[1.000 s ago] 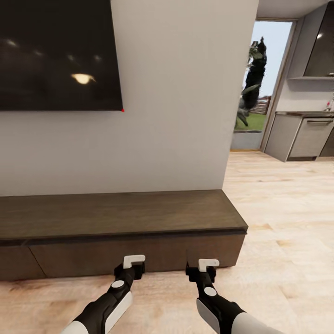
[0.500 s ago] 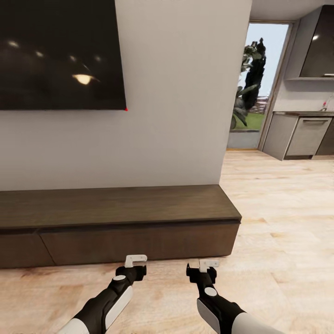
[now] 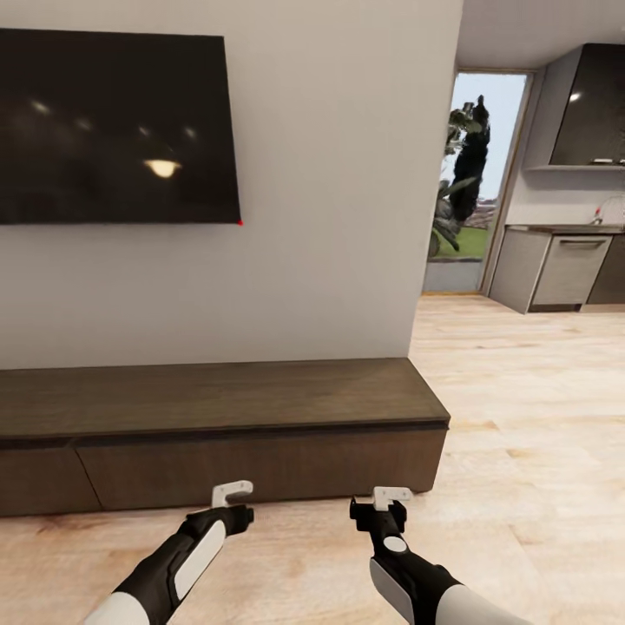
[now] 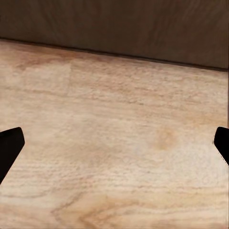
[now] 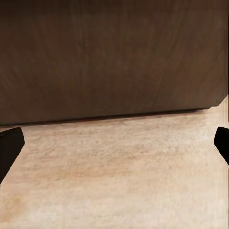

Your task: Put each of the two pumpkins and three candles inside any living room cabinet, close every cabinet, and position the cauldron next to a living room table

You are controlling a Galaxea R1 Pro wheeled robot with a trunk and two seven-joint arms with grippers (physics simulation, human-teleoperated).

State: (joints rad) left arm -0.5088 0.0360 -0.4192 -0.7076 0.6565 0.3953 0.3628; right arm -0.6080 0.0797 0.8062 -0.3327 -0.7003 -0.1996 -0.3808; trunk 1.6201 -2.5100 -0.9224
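The long dark cabinet (image 3: pixel 217 425) runs lengthwise along the grey wall (image 3: pixel 338 217) under the black TV (image 3: pixel 113 126), fronts shut, its right end near the doorway. Both arms hang low over the wood floor (image 3: pixel 521 486) before it. The left gripper (image 3: pixel 232 493) has swung left since a moment ago; the right gripper (image 3: pixel 391 497) hasn't. The wrist views show each one's fingers spread wide, empty, the right one closer to the cabinet's end corner.

A home — an open-plan living room. A large dark television (image 3: pixel 113 126) hangs on the plain white wall at upper left, above a long, low dark-brown cabinet (image 3: pixel 217 434) standing on pale wood flooring (image 3: pixel 521 417). At upper right the room opens to a kitchen with grey cupboards (image 3: pixel 555 271) — beside a glass door (image 3: pixel 469 174) showing greenery outside.
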